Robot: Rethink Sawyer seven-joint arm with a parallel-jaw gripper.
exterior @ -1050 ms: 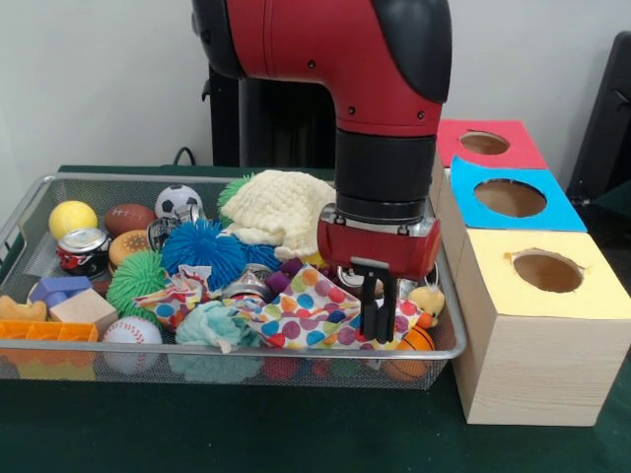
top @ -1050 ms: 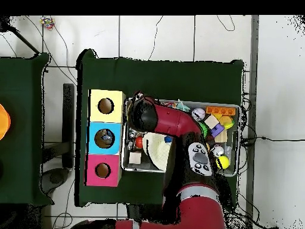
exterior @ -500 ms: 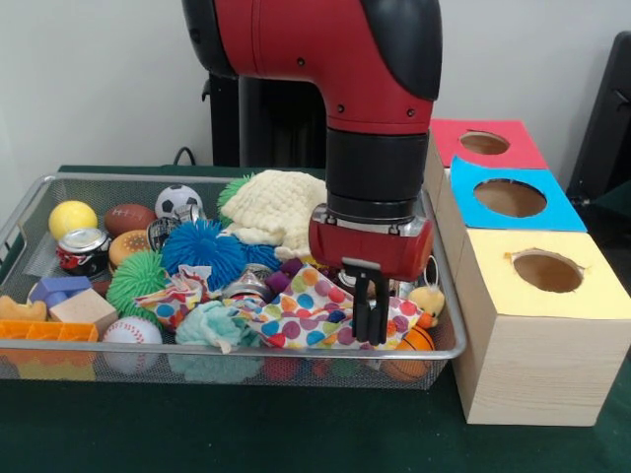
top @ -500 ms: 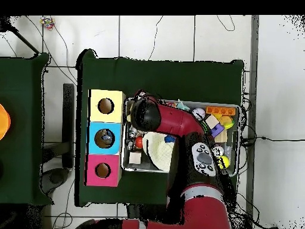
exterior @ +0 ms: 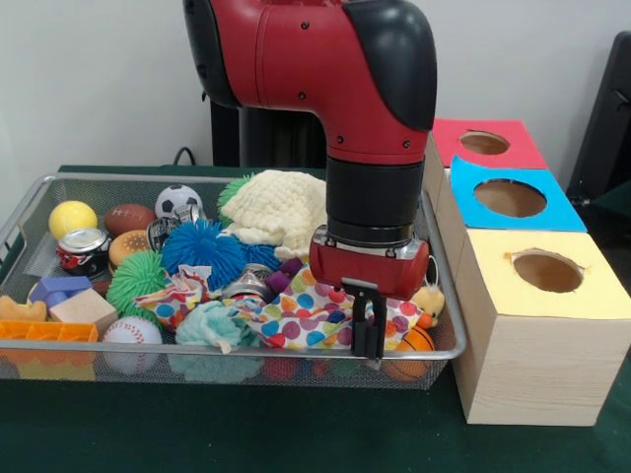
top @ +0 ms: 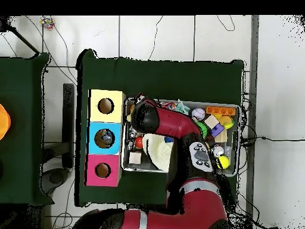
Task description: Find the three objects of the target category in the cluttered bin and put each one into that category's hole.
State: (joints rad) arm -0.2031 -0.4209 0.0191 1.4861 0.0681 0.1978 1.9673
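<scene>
A dark green cloth covers the table, with a pale wall behind it in the front view and a white tiled floor around it in the overhead view. On the cloth sits a wire mesh bin packed with toys and cloths. The gripper hangs low over the bin's near right corner, its black fingers pressed together, their tips down at a polka-dot cloth just inside the near rim; whether any fabric is pinched between them cannot be told. Just right of the fingers an orange basketball peeks out, with a small yellow plush toy above it. Left of the cloth lie a teal fluffy cloth, a baseball and a blue spiky ball. A cream knitted cloth lies toward the far side. Right of the bin stand three wooden boxes: the yellow-topped box nearest, the blue-topped box behind it, the red-topped box farthest, each with a round hole.
</scene>
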